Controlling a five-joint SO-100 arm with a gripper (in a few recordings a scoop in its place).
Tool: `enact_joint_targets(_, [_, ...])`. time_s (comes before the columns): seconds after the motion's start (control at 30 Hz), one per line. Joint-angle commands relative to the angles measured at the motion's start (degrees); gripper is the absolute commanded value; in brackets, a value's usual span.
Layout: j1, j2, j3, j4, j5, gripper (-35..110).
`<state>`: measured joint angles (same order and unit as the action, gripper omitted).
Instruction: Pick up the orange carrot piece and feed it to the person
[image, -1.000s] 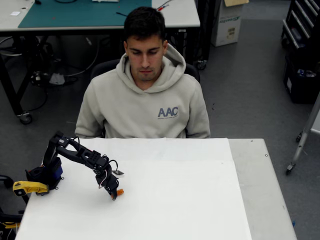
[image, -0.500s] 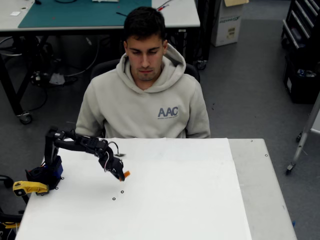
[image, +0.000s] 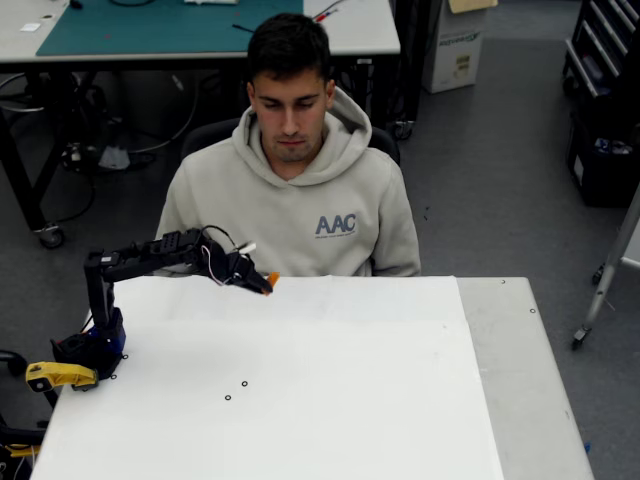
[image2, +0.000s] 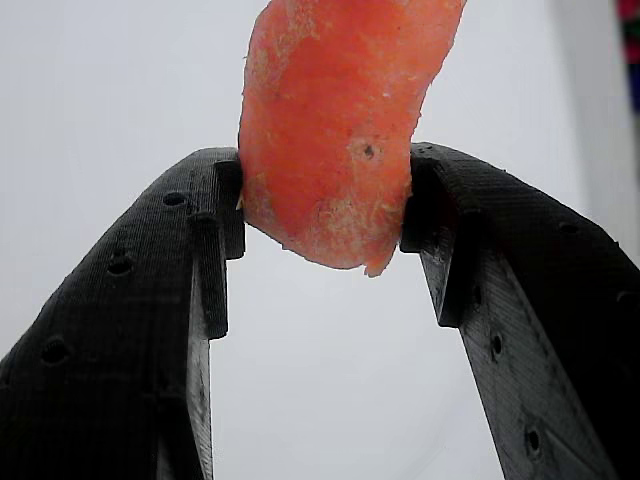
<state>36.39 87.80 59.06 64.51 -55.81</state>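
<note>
The white surface (image: 350, 400) lies below the raised pincer. The person (image: 295, 200) sits just beyond the pincer, hoodie chest behind it in the overhead view. The pincer (image: 266, 283) hangs above the surface's far edge, clenched on the orange carrot piece (image2: 340, 130), pinched between both black fingers (image2: 200, 250).

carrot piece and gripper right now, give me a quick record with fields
carrot piece: orange carrot piece, clamped between both fingers, sticking out past the tips
gripper: gripper shut on the carrot, lifted off the table, at its far edge
person: person seated behind the table, facing it, head tilted down
gap: carrot in front of the person's lower chest, not at the mouth
table: two small dark rings on the white top
</note>
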Motion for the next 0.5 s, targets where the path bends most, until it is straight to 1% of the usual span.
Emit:
enact_joint_targets(0.0, [-1.32,-2.72,-15.56,0.00,-0.53,-3])
enact_joint_targets(0.47, [-7.38,-28.21,-55.72,0.00,-0.70,-3])
